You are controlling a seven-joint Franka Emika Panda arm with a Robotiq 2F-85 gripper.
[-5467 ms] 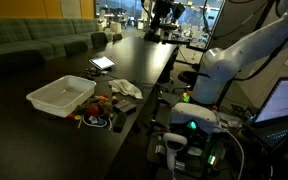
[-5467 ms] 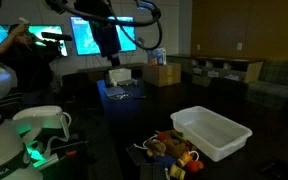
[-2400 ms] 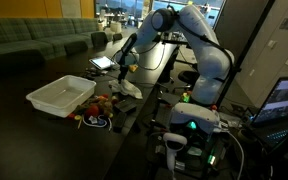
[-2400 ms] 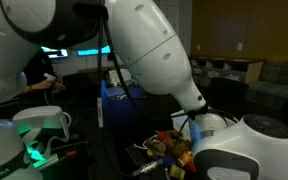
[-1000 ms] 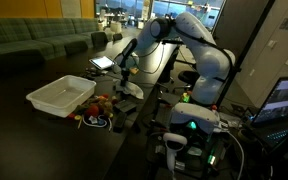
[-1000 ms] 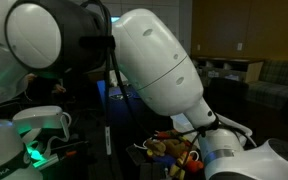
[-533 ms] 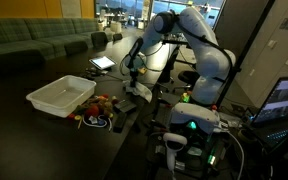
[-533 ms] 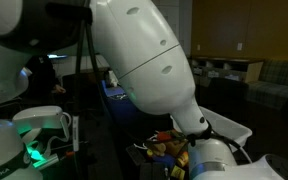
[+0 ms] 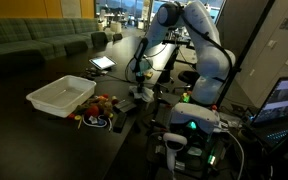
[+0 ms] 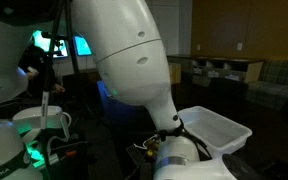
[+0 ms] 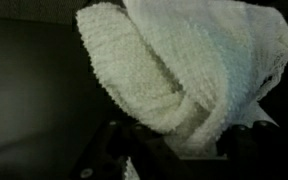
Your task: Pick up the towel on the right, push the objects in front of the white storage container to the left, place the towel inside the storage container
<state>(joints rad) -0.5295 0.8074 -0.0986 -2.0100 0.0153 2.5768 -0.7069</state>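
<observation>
Dim office, long dark desk point(image 9: 134, 50). Gripper point(image 9: 139, 79) is clamped on the white towel point(image 9: 142, 93), which hangs above the desk right of the small colourful objects point(image 9: 97, 107). Risks: dangling cloth snags them during the push, or slips loose before the white storage container point(image 9: 61, 96).

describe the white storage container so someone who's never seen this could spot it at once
Find the long dark table in an exterior view. Near its close end sits the white storage container, a shallow rectangular open tub. It is the only big white box there, beside a heap of small colourful objects.
</observation>
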